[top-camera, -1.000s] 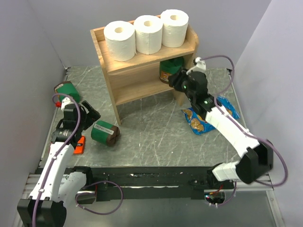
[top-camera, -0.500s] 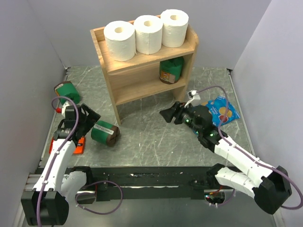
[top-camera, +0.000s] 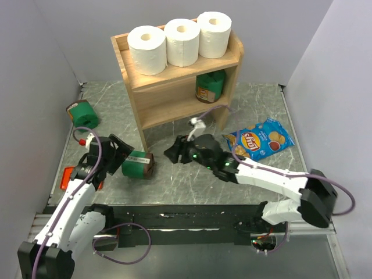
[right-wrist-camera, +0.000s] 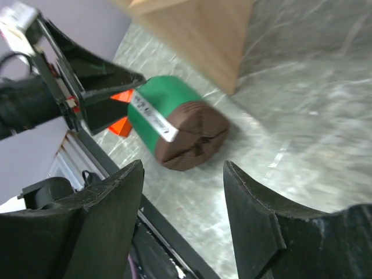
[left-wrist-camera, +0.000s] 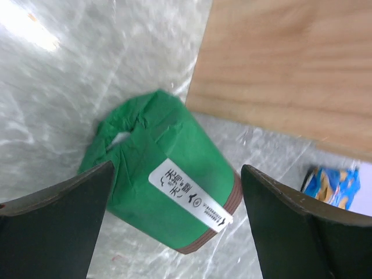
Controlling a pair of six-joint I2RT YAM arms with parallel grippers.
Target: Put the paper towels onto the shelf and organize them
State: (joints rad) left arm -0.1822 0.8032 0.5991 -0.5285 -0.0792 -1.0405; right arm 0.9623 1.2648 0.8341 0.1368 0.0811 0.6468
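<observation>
Top external view: a grey, marble-veined table (top-camera: 192, 174) is hemmed by plain walls (top-camera: 35, 87) at left, back and right. The widest bare stretch lies in front of the shelf (top-camera: 168, 87), between the two arms.

This shelf is pale unfinished wood with two tiers, an open front and a raised rim at the back and sides of its top. It stands toward the rear.

All three paper towels (top-camera: 182, 42) sit upright in a row on the top tier. They are soft white cylinders with their core holes facing up, each touching its neighbour, and they fill most of the width between the side rims. A green container (top-camera: 210, 86) stands at the right end of the lower tier.

A glossy blue chips bag (top-camera: 260, 139) lies flat to the right of the shelf.

The right gripper (top-camera: 174, 154) hangs low over the middle of the table, its jaws apart and holding nothing. The left gripper (top-camera: 120, 156) is spread wide around one end of a green package (top-camera: 137, 163) that lies on its side. This package is crinkled wrap with one brown end. The left wrist view shows gaps on both sides of it, though contact at the fingertips is hard to rule out.

A second green package (top-camera: 82, 113) rests near the left wall. A small orange object (top-camera: 65, 177) lies by the left arm.
</observation>
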